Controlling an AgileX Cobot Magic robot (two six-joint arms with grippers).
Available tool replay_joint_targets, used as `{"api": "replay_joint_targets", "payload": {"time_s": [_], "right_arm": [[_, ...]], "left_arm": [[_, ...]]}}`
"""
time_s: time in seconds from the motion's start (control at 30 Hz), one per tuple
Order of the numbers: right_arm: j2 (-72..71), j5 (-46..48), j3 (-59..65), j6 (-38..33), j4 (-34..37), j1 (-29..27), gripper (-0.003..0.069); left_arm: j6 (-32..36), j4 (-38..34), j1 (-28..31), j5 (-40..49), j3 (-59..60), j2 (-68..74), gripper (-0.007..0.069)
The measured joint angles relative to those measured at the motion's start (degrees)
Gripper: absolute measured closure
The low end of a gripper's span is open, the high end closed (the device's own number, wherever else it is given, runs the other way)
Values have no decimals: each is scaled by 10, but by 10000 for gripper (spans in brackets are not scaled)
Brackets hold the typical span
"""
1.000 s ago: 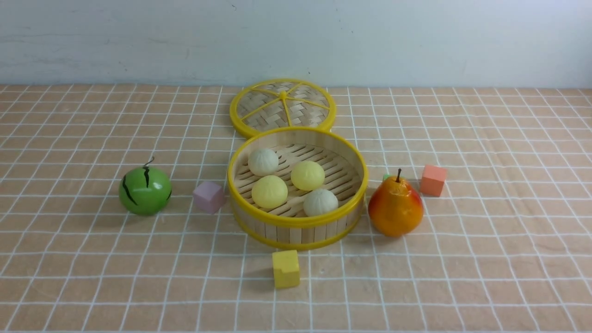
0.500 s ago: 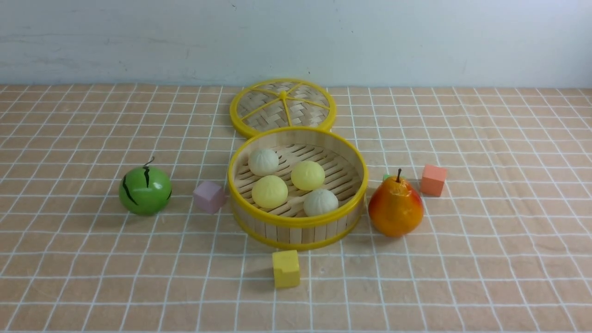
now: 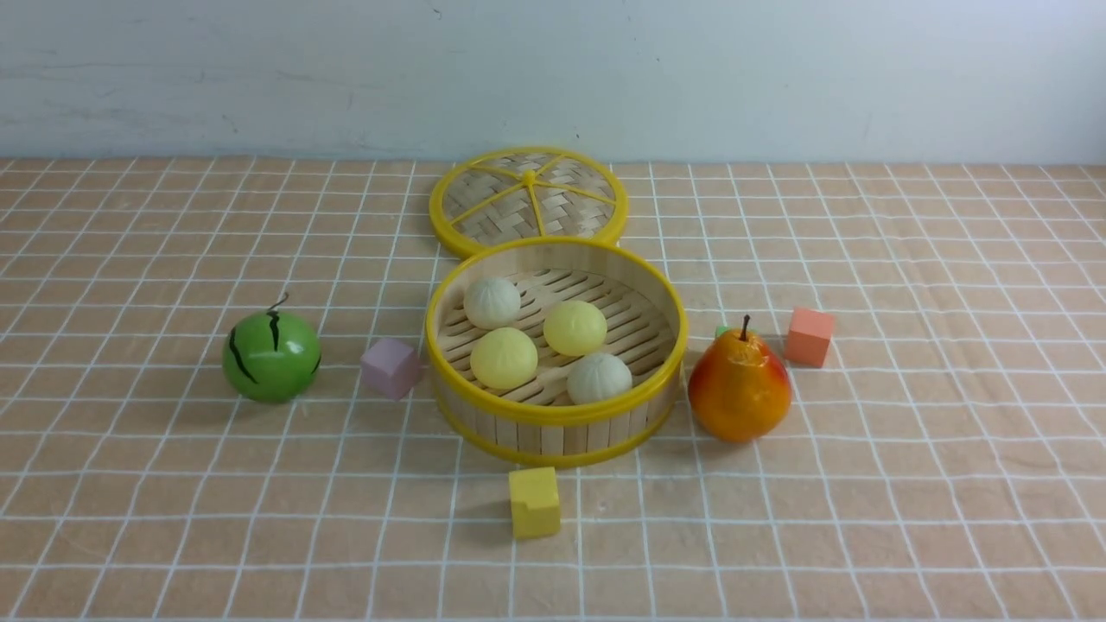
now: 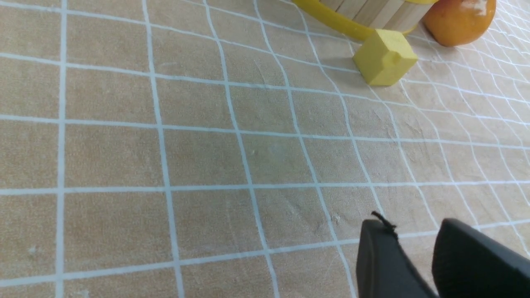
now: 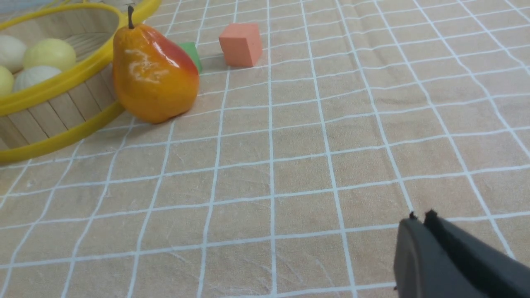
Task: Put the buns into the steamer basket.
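Bamboo steamer basket (image 3: 557, 406) already holds all four buns (image 3: 537, 339), nothing shifted over last second. Left gripper (image 4: 418, 231) parted with clear gap, empty, low over cloth. Right gripper (image 5: 419, 221) pressed together, empty. Looks like job's basically done.

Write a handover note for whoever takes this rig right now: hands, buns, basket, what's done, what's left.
Left hand: open with a gap between the fingers, empty, low over bare cloth near the yellow cube.
Right hand: shut, empty, over bare cloth away from the pear.
Buns: all four lie on the floor of the steamer basket: white bun, yellow bun, yellow bun, white bun.
Done: every bun is in the basket.
Left: nothing for the buns; neither arm shows in the front view. The lid lies flat behind the basket.
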Motion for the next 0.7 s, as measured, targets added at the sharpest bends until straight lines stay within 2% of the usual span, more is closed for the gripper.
{"api": "replay_joint_targets", "payload": {"time_s": [0.7], "right_arm": [[0,0,0,2,1,0,632]], "left_arm": [[0,2,0,-1,0,0,411]]}}
